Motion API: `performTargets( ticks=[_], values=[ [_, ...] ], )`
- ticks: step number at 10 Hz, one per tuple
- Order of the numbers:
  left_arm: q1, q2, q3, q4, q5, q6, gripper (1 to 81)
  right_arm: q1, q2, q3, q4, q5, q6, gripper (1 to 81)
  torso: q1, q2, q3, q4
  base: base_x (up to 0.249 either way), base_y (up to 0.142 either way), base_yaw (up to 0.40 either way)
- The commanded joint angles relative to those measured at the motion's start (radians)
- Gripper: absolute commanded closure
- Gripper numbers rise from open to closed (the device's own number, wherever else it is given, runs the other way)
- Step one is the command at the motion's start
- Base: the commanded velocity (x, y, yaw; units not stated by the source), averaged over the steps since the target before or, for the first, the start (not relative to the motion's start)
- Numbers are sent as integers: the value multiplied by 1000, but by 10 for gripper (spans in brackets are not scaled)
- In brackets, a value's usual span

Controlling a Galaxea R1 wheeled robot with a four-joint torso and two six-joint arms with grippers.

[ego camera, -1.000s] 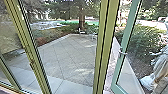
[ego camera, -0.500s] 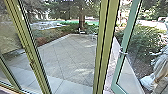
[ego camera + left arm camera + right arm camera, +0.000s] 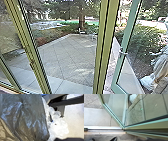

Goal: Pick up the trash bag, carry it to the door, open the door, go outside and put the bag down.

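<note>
From my end, the widest thing out ahead of both grippers is the grey paved patio (image 3: 72, 57), marked off in slabs behind olive-green metal uprights (image 3: 106, 47); a leafy green bush (image 3: 142, 40) grows over on the right gripper's side. The glass door with a pale green metal frame (image 3: 124, 45) stands ahead on that same side, swung outward at an angle to the pale metal threshold (image 3: 106, 127), which I see near the right gripper; how far that gripper is open, or whether it has hold of anything, I cannot tell.

Close by the left gripper I have the trash bag of dark grey, crinkled, shiny plastic (image 3: 30, 117); its skin lets me make out nothing of what is inside. Just beside it, farther from my wrist camera, lies a bunched mass of whitish, see-through plastic (image 3: 59, 126); a thin black sliver (image 3: 50, 117) and a tiny blue patch (image 3: 52, 121) show in or on it, I can't say which. How wide the left gripper is, and whether it grips the bag, I cannot tell either.

Smallest is the silvery door handle (image 3: 122, 52), ahead on the right gripper's side; it sits on the door's pale green upright.
</note>
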Motion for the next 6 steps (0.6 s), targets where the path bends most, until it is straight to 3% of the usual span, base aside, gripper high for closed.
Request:
performTargets(
  ticks=[1,3,6],
  values=[
    [-16,3,4,7,66,4,811,-140,-41,42,231,-35,-88,10,0,0,0,0,0,0,0],
    [-16,-2,4,7,63,4,811,-327,-50,91,325,73,-167,10,0,0,0,0,0,0,0],
    [-16,-4,4,11,61,4,811,-625,-44,217,376,352,-169,10,0,0,0,0,0,0,0]
  ],
)
